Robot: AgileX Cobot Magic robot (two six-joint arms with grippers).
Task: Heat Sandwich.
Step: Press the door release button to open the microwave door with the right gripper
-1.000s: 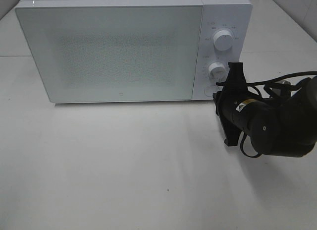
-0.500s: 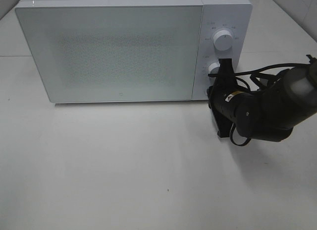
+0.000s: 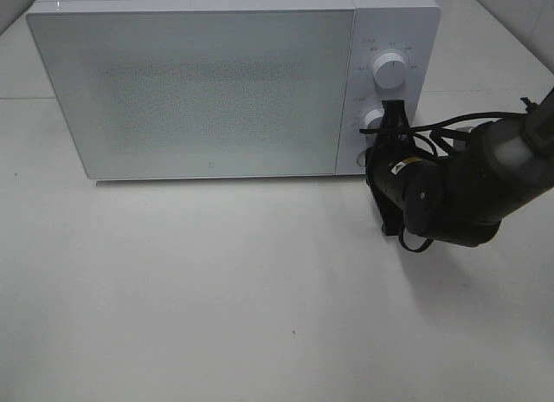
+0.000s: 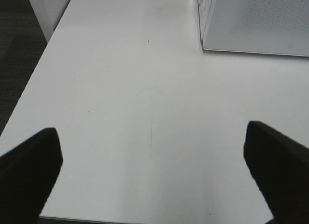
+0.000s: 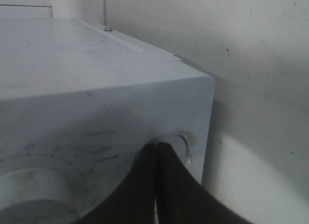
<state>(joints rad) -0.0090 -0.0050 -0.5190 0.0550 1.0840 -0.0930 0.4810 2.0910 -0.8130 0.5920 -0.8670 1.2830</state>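
Up close, shut right jaws touch a button (image 5: 185, 146) on the microwave (image 5: 96, 79); left jaws gape.

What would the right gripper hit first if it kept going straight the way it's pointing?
The microwave: the shut right gripper aims at a small round button near the corner of the control panel, beside a knob. Whether the tips already touch it is unclear.
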